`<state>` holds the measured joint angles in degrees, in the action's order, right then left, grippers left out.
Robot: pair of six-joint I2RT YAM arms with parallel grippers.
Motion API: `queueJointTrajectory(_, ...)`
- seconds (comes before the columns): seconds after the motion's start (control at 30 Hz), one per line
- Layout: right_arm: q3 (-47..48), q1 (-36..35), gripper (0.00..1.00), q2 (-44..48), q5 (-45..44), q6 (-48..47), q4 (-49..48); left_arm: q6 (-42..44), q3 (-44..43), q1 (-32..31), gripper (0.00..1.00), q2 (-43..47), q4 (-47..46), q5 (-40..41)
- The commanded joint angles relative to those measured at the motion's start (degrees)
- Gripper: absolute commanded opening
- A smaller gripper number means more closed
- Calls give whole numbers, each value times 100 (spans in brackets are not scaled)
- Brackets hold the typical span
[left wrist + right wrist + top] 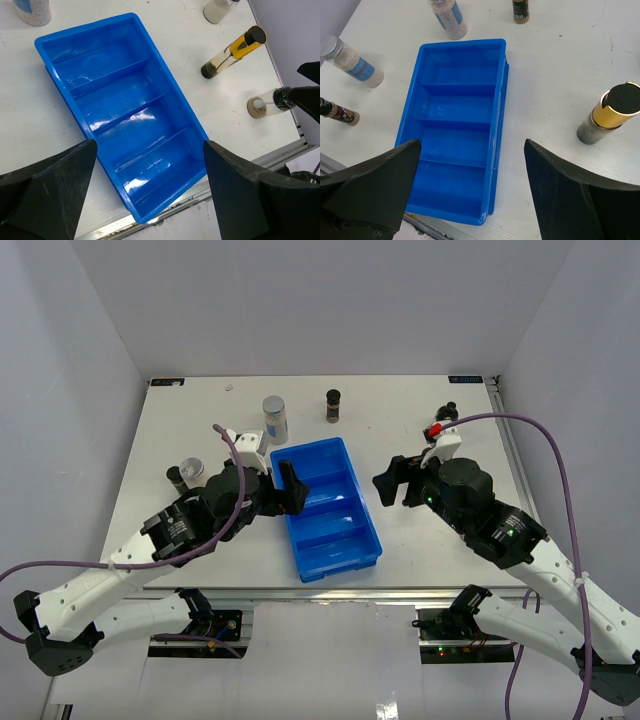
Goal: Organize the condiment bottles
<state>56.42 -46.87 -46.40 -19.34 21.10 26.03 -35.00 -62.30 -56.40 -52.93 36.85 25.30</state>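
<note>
Left gripper (pixel 292 488) and right gripper (pixel 393 483) both hang open and empty beside the blue compartment tray (pixel 340 570), while all condiment bottles (pixel 275 420) wait outside it on the worktop (pixel 200 410), so a hasty reach could topple one.

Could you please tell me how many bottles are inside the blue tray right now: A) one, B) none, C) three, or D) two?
B: all four compartments of the blue tray show only bare blue floor in both wrist views, and the bottles in view, such as the yellow dark-capped bottle, sit on the table outside it.
</note>
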Motion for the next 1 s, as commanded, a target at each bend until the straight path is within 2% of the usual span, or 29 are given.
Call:
queueJointTrajectory(0.0, 30, 13, 90, 161, -88, 27, -162, -1, -140, -2, 98, 45, 13, 279)
queueJointTrajectory(0.1, 9, 11, 90, 175, -114, 34, -126, -65, -208, -2, 98, -122, 123, 707)
queueJointTrajectory(0.2, -38, 20, 90, 184, -146, 33, -96, -839, -480, 100, 96, -385, 1156, 1658)
queueJointTrajectory(0.27, -70, 12, 90, 192, -201, 17, -81, -1569, -727, 396, 92, -576, 2118, 1895)
queueJointTrajectory(0.33, -91, 11, 90, 224, -212, 15, -107, -1786, -747, 865, 92, -608, 2542, 1813)
queueJointTrajectory(0.47, -214, 20, 90, 330, -143, -16, -259, -1870, -400, 1708, 95, -326, 2589, 1382)
queueJointTrajectory(0.63, -303, 16, 90, 430, -145, -72, -230, -2024, -154, 2064, 98, -148, 2765, 1345)
queueJointTrajectory(0.73, -325, 11, 90, 420, -203, -111, -172, -1819, 7, 2345, 98, -411, 2711, 1310)
queueJointTrajectory(0.97, -199, 17, 90, 318, -281, -255, 44, -2021, 280, 2904, 97, -645, 2598, 1114)
